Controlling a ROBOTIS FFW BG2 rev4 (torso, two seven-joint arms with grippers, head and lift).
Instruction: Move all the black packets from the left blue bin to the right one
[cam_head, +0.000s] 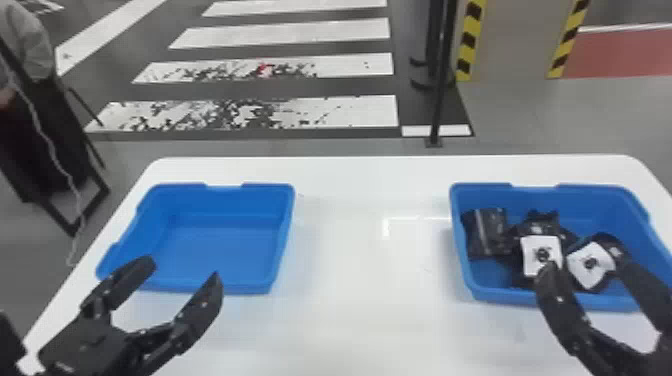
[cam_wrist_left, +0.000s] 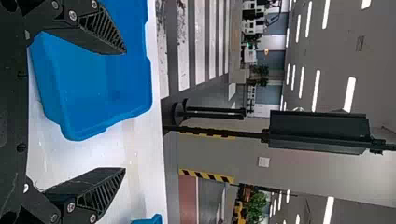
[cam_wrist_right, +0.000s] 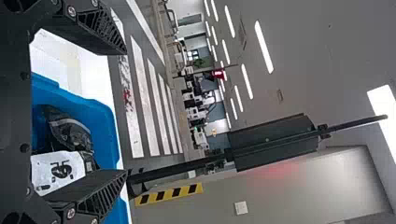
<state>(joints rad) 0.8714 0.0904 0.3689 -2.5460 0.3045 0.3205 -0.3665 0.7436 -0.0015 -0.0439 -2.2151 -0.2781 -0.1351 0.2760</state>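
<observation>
In the head view, my left gripper (cam_head: 185, 280) stands open at the near edge of the left blue bin (cam_head: 225, 240), which holds nothing. My right gripper (cam_head: 590, 280) is open over the near side of the right blue bin (cam_head: 462, 250). Several black packets lie in that bin: one (cam_head: 486, 232) against its left wall, others with white labels (cam_head: 541, 255) nearer the middle. The left wrist view has the left gripper (cam_wrist_left: 123, 112) with fingers wide apart and the left bin (cam_wrist_left: 93, 79) beyond. In the right wrist view, a black packet (cam_wrist_right: 70, 130) shows past the open right gripper (cam_wrist_right: 126, 112).
Both bins stand on a white table (cam_head: 360, 250) with a wide gap between them. Behind the table rises a black post (cam_head: 440, 100). A dark chair (cam_head: 50, 140) with a seated person is off the table's left side.
</observation>
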